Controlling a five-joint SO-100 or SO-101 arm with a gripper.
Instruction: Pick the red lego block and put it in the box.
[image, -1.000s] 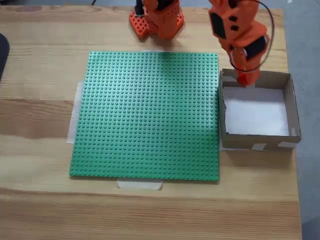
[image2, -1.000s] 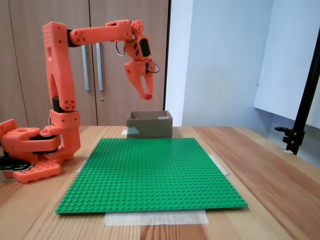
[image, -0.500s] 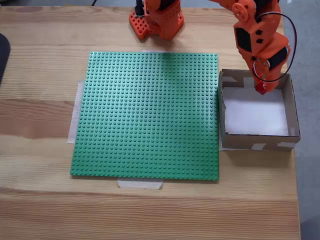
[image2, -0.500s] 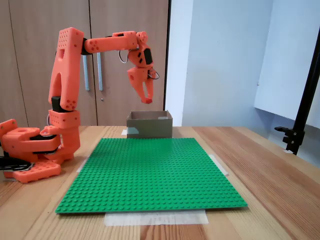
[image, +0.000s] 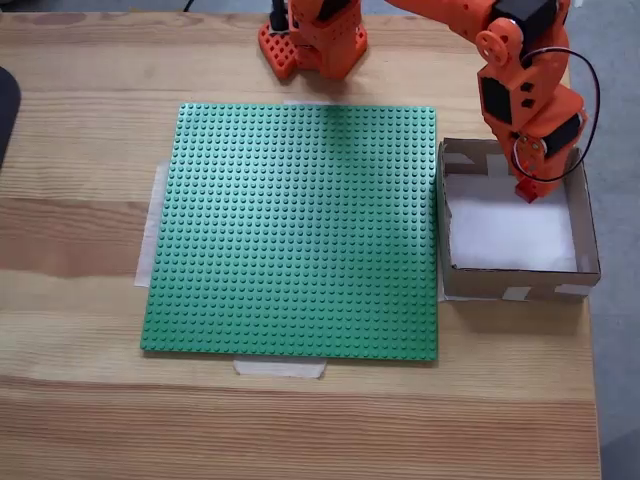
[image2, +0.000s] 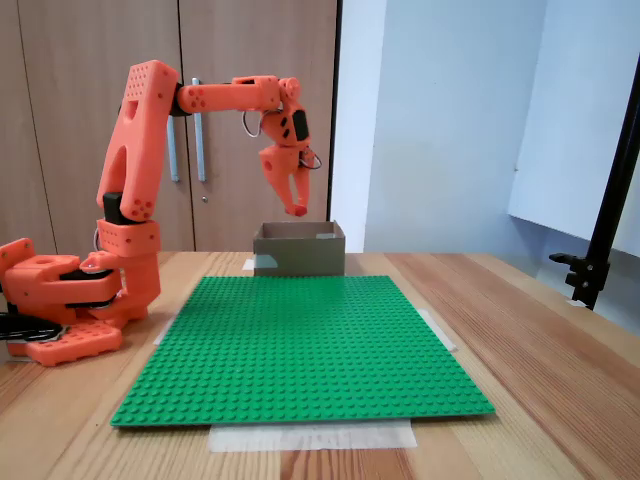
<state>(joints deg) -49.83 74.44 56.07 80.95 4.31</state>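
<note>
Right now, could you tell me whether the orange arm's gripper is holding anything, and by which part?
The gripper pinches the small red lego block at its fingertips above the brown cardboard box; which part is gripped cannot be told.

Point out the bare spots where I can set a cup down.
The wood left of the baseplate is free, as is the wide strip along the table's near edge. It is crowded at the box, where the gripper hangs, and by the arm's base.

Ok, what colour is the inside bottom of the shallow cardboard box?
White, clearest in the fixed view looking down on the shallow brown cardboard box.
</note>
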